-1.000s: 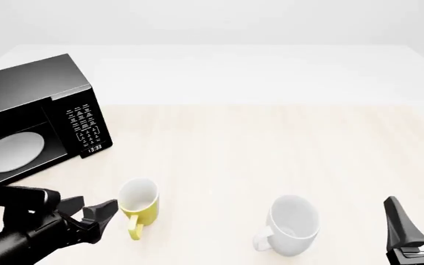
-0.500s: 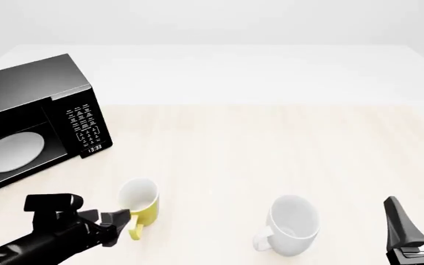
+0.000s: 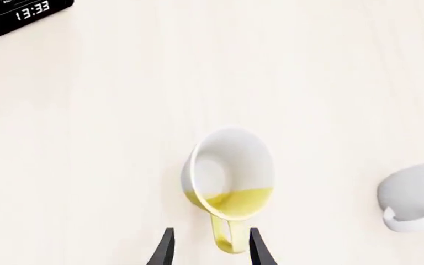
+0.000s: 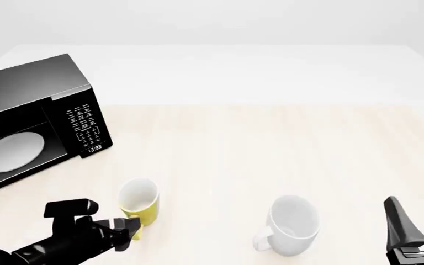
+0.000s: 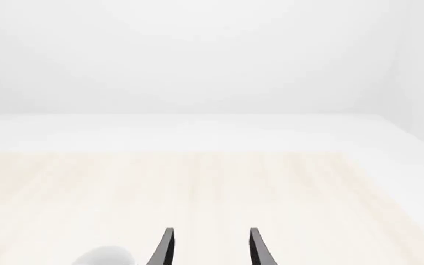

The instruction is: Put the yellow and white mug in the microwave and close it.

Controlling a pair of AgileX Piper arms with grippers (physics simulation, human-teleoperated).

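The yellow and white mug [image 4: 139,201] stands upright on the table near the front left, its handle turned toward me. In the left wrist view the mug [image 3: 231,175] shows its white inside, and its yellow handle [image 3: 227,238] lies between my fingertips. My left gripper [image 4: 128,228] [image 3: 210,234] is open, one finger on each side of the handle with gaps showing. The black microwave [image 4: 42,94] sits at the far left, its white turntable plate [image 4: 11,152] visible inside. My right gripper [image 4: 420,214] [image 5: 210,234] hangs open at the front right, holding nothing.
An all-white mug [image 4: 293,223] [image 3: 415,194] stands right of the yellow one, handle toward the front left; a sliver of it [image 5: 105,256] shows in the right wrist view. The microwave's clock [image 3: 25,11] reads 13:33. Light wooden tabletop [image 4: 271,149] stretches beyond.
My left gripper has moved right and lower, from beside the yellow mug to straddling its handle. The mugs and the right arm have not moved.
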